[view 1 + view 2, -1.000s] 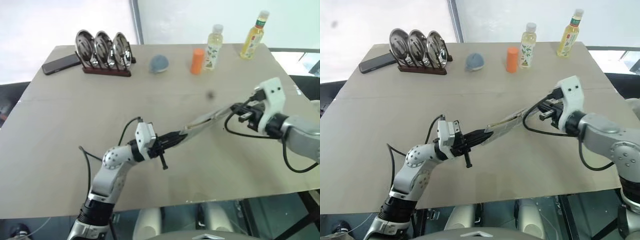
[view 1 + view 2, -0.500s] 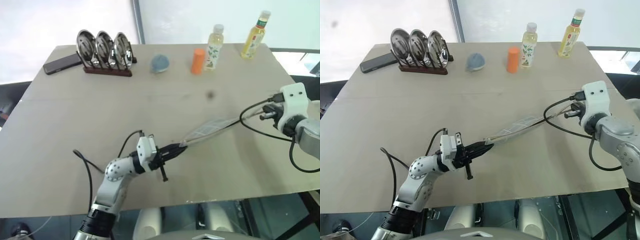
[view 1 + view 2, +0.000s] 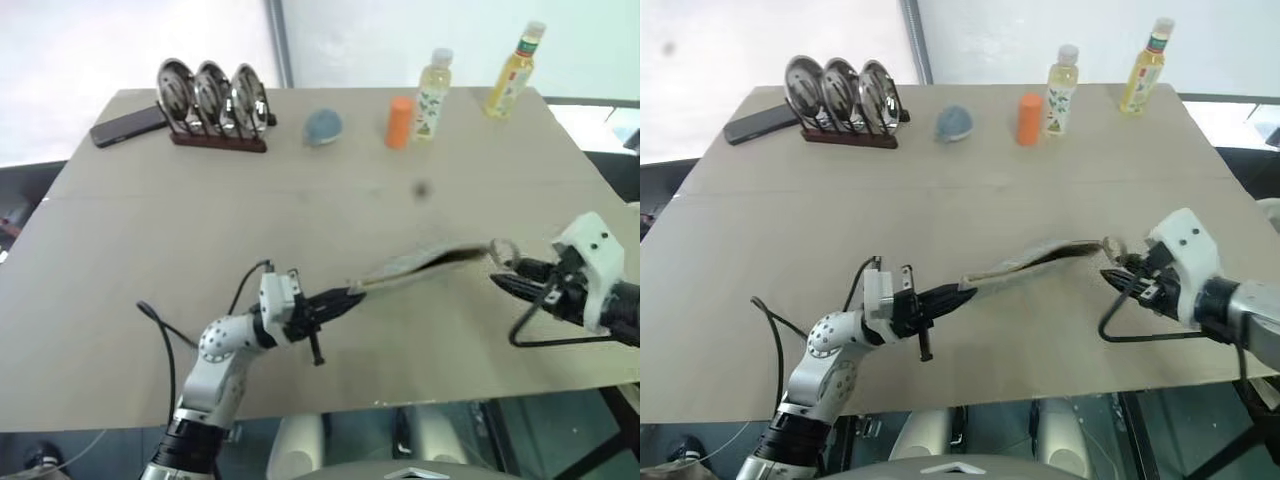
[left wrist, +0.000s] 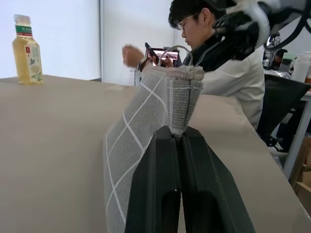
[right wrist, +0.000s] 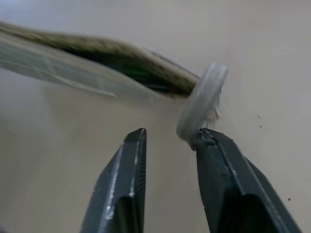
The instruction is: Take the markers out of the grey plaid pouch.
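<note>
Right pincer now parted, off the grey plaid pouch, pulled back beside its ring.

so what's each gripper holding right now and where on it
The left gripper is shut on one end of the grey plaid pouch, holding it above the table. The right gripper is open and holds nothing, next to the pouch's ring.
</note>
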`<state>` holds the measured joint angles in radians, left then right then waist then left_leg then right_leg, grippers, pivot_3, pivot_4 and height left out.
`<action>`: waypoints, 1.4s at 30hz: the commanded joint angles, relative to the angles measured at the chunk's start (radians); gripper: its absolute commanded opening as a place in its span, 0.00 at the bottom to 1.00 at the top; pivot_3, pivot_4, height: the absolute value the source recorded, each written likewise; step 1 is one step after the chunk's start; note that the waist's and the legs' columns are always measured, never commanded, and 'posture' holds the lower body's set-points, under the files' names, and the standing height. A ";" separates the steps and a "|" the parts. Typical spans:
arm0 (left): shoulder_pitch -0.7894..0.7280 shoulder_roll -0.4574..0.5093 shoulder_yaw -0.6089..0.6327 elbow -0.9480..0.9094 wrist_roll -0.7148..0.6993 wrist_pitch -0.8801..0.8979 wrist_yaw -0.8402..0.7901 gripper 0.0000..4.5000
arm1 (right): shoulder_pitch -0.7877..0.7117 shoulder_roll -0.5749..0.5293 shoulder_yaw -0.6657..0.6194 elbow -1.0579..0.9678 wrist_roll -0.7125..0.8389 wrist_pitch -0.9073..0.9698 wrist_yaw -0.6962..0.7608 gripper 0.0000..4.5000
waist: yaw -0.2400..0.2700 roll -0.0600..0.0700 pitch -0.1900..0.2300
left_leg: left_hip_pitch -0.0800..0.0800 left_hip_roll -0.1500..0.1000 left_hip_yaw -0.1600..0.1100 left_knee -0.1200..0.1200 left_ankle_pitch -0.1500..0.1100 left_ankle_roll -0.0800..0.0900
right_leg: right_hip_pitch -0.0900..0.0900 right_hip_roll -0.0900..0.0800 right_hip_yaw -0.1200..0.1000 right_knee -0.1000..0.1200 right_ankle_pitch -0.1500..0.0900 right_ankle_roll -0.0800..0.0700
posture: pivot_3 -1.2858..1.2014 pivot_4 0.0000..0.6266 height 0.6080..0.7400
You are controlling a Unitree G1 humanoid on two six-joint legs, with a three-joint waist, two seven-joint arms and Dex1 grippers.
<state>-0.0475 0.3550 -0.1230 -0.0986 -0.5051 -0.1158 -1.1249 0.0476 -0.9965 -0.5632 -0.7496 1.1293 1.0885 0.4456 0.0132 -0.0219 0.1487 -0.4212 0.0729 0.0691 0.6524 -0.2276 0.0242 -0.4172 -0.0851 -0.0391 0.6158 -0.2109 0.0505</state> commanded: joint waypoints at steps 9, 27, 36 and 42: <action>-0.013 -0.005 -0.001 -0.025 -0.056 0.013 -0.084 0.00 | -0.291 0.154 0.334 0.042 0.018 -0.023 -0.276 0.01 | 0.001 -0.001 0.002 | 0.003 0.000 -0.001 -0.001 0.000 0.000 | 0.000 0.001 0.000 0.002 0.000 -0.001 | 0.52 0.24 1.00; -0.166 -0.041 0.073 0.174 -0.061 0.022 -0.115 0.00 | -0.353 0.043 0.409 0.043 -0.155 -0.056 -0.042 0.01 | 0.004 -0.001 0.002 | -0.007 -0.001 -0.008 0.001 0.000 0.000 | -0.001 0.004 -0.003 -0.004 0.003 -0.004 | 0.52 0.24 1.00; -0.139 -0.047 0.067 0.124 -0.062 0.046 -0.111 0.00 | -0.359 0.036 0.404 0.005 -0.115 -0.038 -0.009 0.01 | 0.002 -0.001 0.002 | -0.007 -0.001 -0.008 0.001 0.000 0.000 | -0.001 0.004 -0.003 -0.005 0.003 -0.003 | 0.52 0.24 1.00; -0.146 -0.046 0.072 0.137 -0.060 0.046 -0.121 0.00 | -0.364 0.057 0.470 0.001 -0.150 -0.034 -0.016 0.01 | 0.002 -0.001 0.002 | -0.007 -0.001 -0.008 0.002 0.000 0.000 | 0.000 0.004 -0.002 -0.005 0.003 -0.003 | 0.52 0.24 1.00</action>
<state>-0.1887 0.3099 -0.0561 0.0672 -0.5521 -0.0683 -1.2391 -0.2992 -0.9436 -0.0806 -0.7275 0.9735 1.0591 0.4294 0.0150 -0.0225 0.1503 -0.4285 0.0721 0.0611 0.6540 -0.2278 0.0245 -0.4175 -0.0809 -0.0416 0.6111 -0.2077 0.0472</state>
